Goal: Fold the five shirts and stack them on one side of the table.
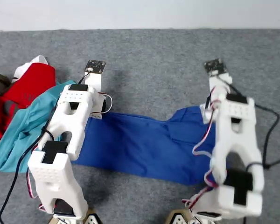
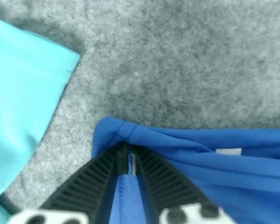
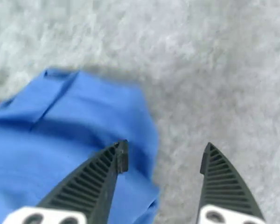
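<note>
Now the left jaws are clamped on the far left corner of the blue shirt (image 1: 140,144), while the right jaws stand open astride its right edge.

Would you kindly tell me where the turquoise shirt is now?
In the high view the turquoise shirt lies at the left, against the red shirt and just left of the blue shirt.
</note>
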You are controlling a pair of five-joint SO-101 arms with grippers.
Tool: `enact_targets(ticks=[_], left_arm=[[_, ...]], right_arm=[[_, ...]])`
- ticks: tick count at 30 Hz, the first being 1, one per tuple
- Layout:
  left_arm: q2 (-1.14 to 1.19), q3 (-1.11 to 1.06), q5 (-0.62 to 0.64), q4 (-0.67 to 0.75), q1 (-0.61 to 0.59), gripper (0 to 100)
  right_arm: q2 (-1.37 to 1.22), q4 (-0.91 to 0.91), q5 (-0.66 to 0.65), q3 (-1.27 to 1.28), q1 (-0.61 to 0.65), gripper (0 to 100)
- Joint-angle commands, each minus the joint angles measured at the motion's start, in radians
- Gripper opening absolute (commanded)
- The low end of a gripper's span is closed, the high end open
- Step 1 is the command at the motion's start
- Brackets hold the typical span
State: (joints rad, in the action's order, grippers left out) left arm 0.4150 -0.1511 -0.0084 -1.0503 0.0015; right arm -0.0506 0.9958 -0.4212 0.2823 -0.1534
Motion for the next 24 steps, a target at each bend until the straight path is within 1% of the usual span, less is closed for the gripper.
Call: enact_targets(ticks=[1,9,15,16,17,19,20,22,24], left_arm=[[-0.005,0.008,0.006,0.014,-0.014,2],[-0.005,0.008,0.006,0.014,-0.014,2],[-0.005,0.008,0.006,0.014,-0.014,2],[-0.005,0.008,0.006,0.014,-0.014,2],[-0.005,0.008,0.006,0.014,-0.014,2],[-0.005,0.008,0.006,0.014,-0.014,2],[-0.003,0.008,0.006,0.014,-0.014,2],[-0.003,0.008,0.006,0.014,-0.014,2],[-0.003,0.008,0.006,0.014,-0.014,2]], right_arm=[[-0.151,0.094,0.011,-0.267,0.039,24.8],[-0.507,0.231,0.011,-0.618,0.104,24.8],[-0.680,0.240,0.011,-0.738,0.071,24.2],[-0.694,0.242,0.008,-0.752,0.067,22.0],[-0.710,0.248,-0.009,-0.764,0.062,17.7],[-0.719,0.257,-0.054,-0.767,0.059,4.9],[-0.720,0.257,-0.054,-0.767,0.058,0.0],[-0.717,0.259,-0.044,-0.767,0.054,4.4],[-0.702,0.259,-0.040,-0.769,0.058,2.0]])
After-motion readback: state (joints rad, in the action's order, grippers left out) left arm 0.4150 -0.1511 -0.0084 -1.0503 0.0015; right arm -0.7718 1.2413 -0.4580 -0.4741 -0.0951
